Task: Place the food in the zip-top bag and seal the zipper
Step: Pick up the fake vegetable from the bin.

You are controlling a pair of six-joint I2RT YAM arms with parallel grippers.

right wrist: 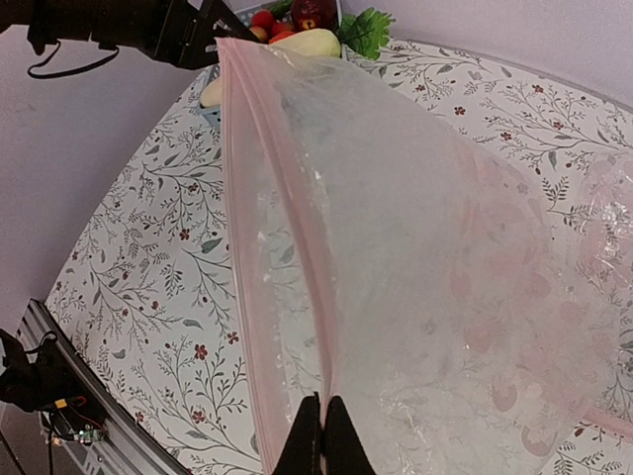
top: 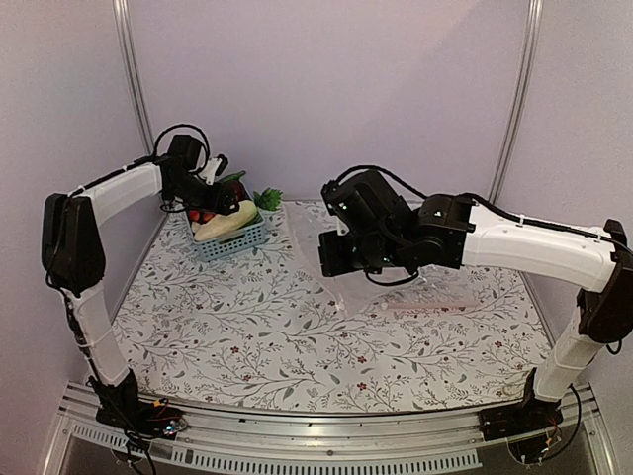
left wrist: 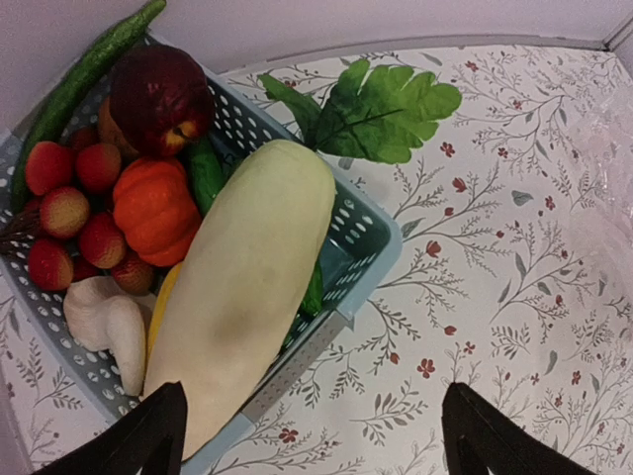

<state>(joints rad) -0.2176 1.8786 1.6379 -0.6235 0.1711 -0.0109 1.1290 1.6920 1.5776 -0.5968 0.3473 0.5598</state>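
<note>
The blue basket [left wrist: 366, 237] holds the food: a long cream-white vegetable [left wrist: 247, 287], an orange piece [left wrist: 153, 208] and a dark maroon round piece [left wrist: 158, 94]. My left gripper [left wrist: 318, 445] hovers open over the basket's corner, one finger above the vegetable's end and the other over the tablecloth, touching nothing. In the top view, that left gripper [top: 213, 180] is at the basket [top: 235, 242]. My right gripper [right wrist: 322, 411] is shut on the zip-top bag [right wrist: 415, 247], pinching one lip of the pinkish zipper [right wrist: 247, 218] and holding the mouth lifted towards the basket.
Small red round fruits [left wrist: 69, 208], a slim green cucumber [left wrist: 84, 74] and a pale mushroom-shaped piece [left wrist: 104, 322] share the basket. A green leaf [left wrist: 386, 99] lies beside it. More crinkled clear plastic [right wrist: 608, 228] lies at right. A metal rail [top: 316, 435] borders the near edge.
</note>
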